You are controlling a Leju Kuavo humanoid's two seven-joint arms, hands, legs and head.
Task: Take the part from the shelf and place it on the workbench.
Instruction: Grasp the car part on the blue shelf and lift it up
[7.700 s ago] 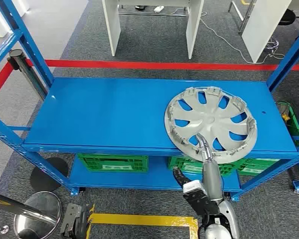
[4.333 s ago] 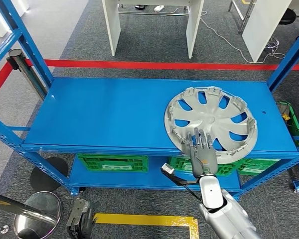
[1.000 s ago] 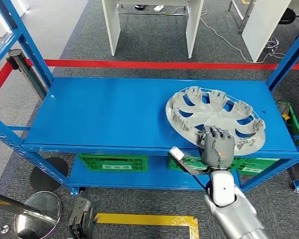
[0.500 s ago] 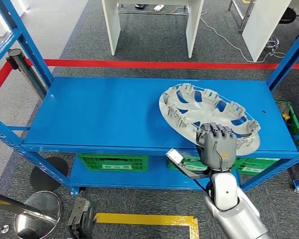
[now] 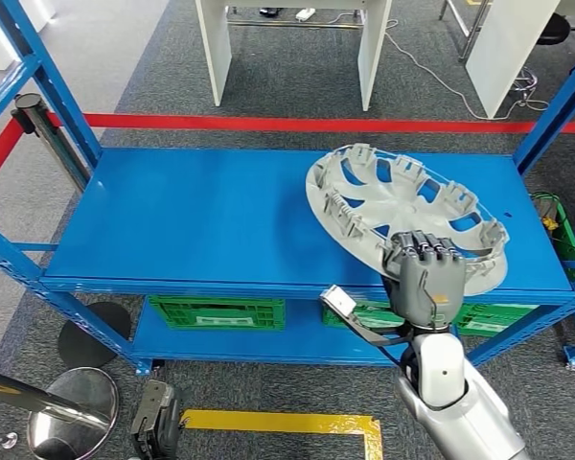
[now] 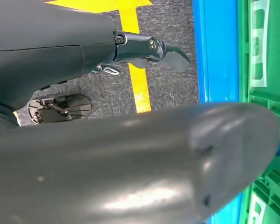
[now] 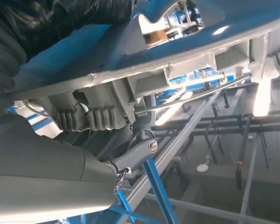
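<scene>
I count one silver hubcap (image 5: pixel 403 216), one blue shelf (image 5: pixel 197 220), and three green crates (image 5: pixel 216 313) underneath

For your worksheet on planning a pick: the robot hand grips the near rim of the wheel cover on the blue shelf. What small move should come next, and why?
Probably lift a little higher. The right robot hand grips the near rim of the wheel cover, which is tilted, and its far edge seems to be clear of the blue shelf. Keeping it clear should avoid dragging.

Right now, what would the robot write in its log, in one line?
step: lifting | right robot hand: grips near rim of hubcap | hubcap: tilted, above blue shelf | left robot hand: hangs low
</scene>
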